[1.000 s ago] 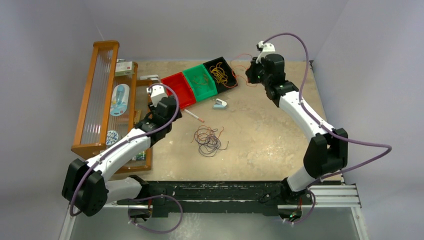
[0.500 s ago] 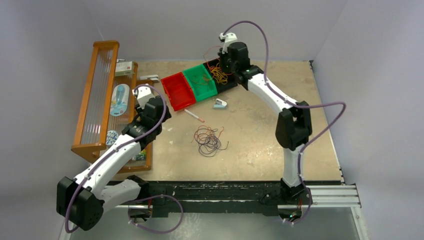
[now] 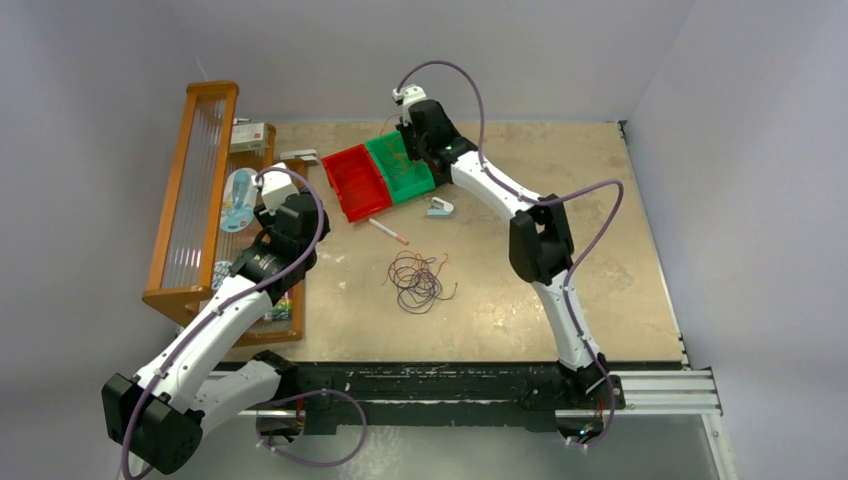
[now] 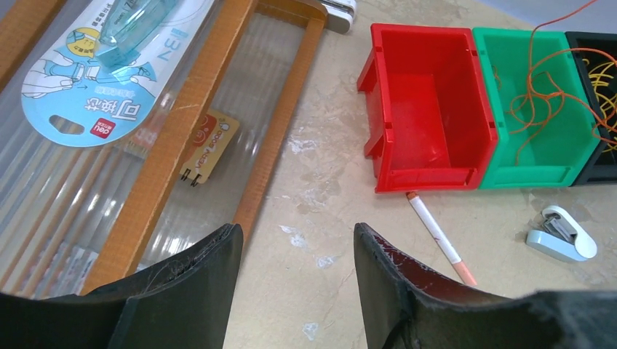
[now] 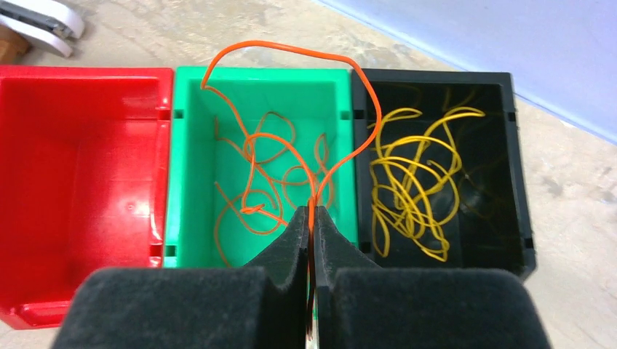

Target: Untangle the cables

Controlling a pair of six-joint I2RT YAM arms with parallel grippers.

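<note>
My right gripper [image 5: 311,212] is shut on an orange cable [image 5: 291,51] and holds it over the green bin [image 5: 188,116], where more orange cable [image 5: 258,185] lies. In the top view the gripper [image 3: 407,150] hangs above that bin [image 3: 415,180]. Yellow cables [image 5: 407,182] fill the black bin [image 5: 509,145]. The red bin [image 5: 44,218] is empty. A tangle of dark cables [image 3: 415,280] lies mid-table. My left gripper [image 4: 298,236] is open and empty over bare table beside the wooden rack [image 4: 265,138].
A white pen [image 4: 440,236] and a small white stapler [image 4: 560,234] lie in front of the bins. The wooden rack [image 3: 190,190] with packaged items stands along the left edge. A white clip [image 5: 36,22] lies behind the red bin.
My right arm swung left from the far right of the black bin to above the green bin, carrying the orange cable. My left arm drew back toward the rack.
</note>
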